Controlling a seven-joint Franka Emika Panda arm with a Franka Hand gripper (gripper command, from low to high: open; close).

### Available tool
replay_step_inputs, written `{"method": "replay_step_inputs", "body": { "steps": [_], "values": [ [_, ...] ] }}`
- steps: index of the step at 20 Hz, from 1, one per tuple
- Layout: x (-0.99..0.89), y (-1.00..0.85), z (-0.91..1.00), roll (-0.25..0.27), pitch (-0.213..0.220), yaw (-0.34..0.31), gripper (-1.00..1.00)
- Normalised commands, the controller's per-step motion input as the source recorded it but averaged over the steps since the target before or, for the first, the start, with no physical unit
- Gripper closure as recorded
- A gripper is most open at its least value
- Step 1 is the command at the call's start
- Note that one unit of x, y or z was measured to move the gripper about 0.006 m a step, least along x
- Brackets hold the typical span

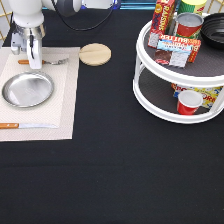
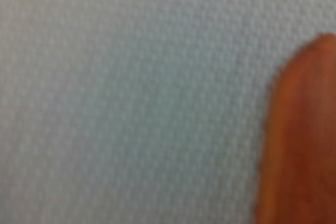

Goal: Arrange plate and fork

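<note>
The fork lies flat across the far part of the pale placemat, its orange-brown handle toward the exterior view's left and its tines toward the right. My gripper reaches straight down onto the handle, covering its middle. Just below it in the exterior view, the shiny round plate rests on the mat. From very close, the wrist view shows the rounded end of the fork's handle against the mat's weave.
A wooden-handled knife lies along the mat's near edge. A pale wooden coaster sits just off the mat's far right corner. At the right stands a two-tier white turntable with cans, boxes and a red cup.
</note>
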Motion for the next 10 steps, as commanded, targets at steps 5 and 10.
{"method": "replay_step_inputs", "body": {
  "steps": [5,10],
  "values": [
    [0.06,0.49,1.00,-0.033,-0.025,0.020,-1.00],
    [0.51,0.64,1.00,-0.032,0.090,0.051,-1.00]
  ]
}}
